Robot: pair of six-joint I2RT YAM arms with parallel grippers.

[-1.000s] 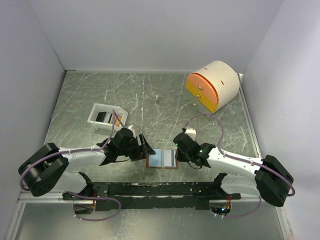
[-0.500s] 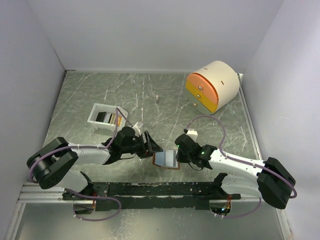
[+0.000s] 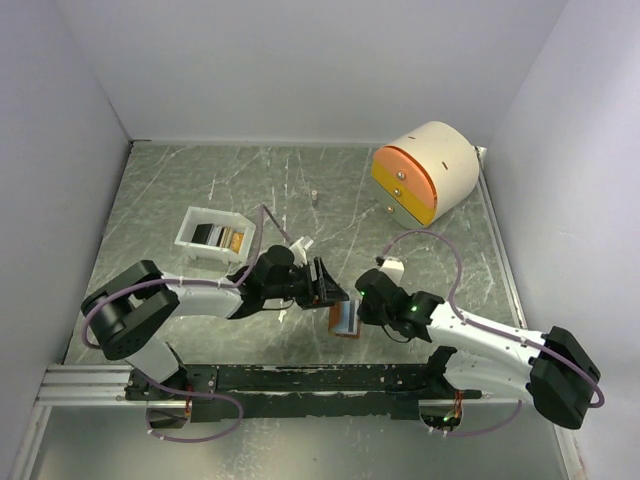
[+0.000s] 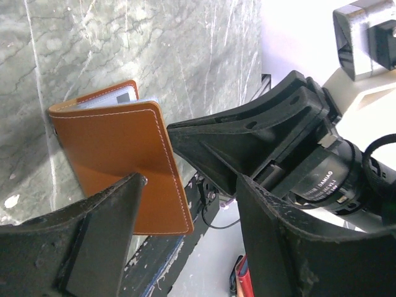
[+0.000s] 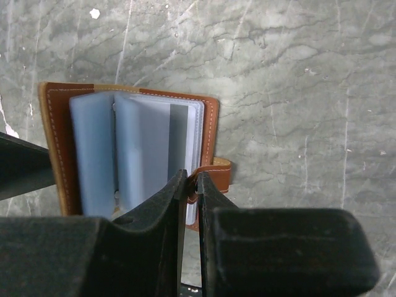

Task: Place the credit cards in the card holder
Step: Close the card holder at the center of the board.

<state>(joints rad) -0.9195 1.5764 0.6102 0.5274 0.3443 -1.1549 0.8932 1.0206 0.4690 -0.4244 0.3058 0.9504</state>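
The card holder (image 3: 343,318) sits half-open between the arms, right gripper (image 5: 190,184) pinched on its edge; left gripper (image 4: 189,185), fingers spread, faces its brown cover, nearer the credit cards (image 3: 222,237) in the white tray (image 3: 188,230).

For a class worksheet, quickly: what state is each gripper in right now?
Left gripper: open, fingers wide apart at the card holder's brown cover, gripping nothing.
Right gripper: closed, pinching the card holder's edge.
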